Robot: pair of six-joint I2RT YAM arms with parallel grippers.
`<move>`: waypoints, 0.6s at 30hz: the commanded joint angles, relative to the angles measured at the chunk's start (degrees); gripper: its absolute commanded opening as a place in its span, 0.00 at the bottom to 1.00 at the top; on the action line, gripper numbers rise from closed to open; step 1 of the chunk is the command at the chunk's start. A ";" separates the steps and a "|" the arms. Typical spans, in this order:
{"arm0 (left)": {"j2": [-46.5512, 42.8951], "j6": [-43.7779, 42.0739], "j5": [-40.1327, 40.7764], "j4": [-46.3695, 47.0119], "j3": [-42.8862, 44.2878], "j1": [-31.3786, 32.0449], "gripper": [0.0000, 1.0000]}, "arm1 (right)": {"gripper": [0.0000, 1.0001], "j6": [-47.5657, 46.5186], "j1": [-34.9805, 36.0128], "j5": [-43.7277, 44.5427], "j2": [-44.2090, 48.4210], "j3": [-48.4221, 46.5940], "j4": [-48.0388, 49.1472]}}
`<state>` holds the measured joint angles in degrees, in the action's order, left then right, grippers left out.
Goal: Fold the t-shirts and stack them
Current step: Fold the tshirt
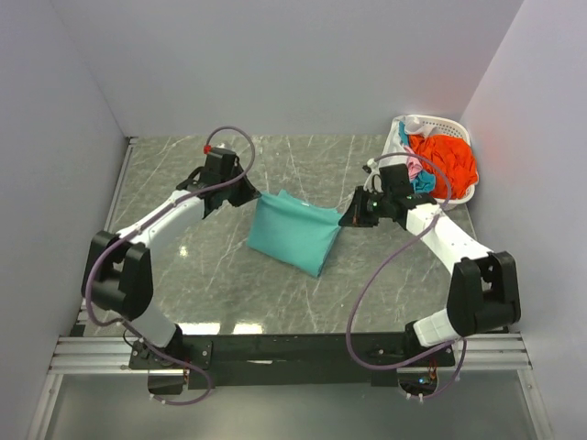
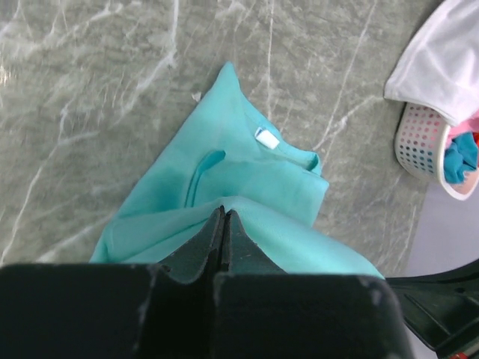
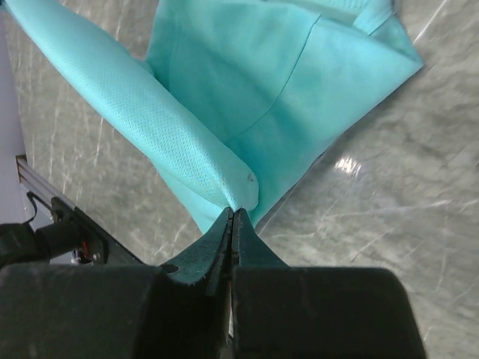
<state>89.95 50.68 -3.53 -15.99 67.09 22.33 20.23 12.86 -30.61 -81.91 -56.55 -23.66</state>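
A teal-green t-shirt (image 1: 292, 234) hangs stretched between both arms over the middle of the marble table, its lower part resting on the surface. My left gripper (image 1: 257, 194) is shut on the shirt's upper left corner; in the left wrist view the left gripper (image 2: 223, 213) pinches the teal-green t-shirt (image 2: 224, 179), whose white neck label faces up. My right gripper (image 1: 345, 218) is shut on the upper right corner, seen as the right gripper (image 3: 233, 212) nipping a fold of the teal-green t-shirt (image 3: 247, 90). More t-shirts, orange-red (image 1: 445, 160), pink and blue, fill the basket.
A white latticed basket (image 1: 424, 124) stands at the back right corner of the table, and the basket (image 2: 420, 138) shows at the right edge of the left wrist view with white cloth draped over it. Grey walls enclose the table on three sides.
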 commanded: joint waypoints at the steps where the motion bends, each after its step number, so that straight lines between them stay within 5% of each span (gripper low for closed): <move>1: 2.76 -1.89 0.19 2.89 4.71 -1.15 0.01 | 0.00 -1.77 -1.52 1.87 -2.55 -4.78 1.51; 18: 26.93 -2.60 -0.42 0.79 24.92 -2.64 0.01 | 0.00 2.62 -3.02 11.43 -24.95 -22.00 3.80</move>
<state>114.24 49.17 -3.44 -15.73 87.15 20.51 21.52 10.70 -24.53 -103.11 -73.17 -19.99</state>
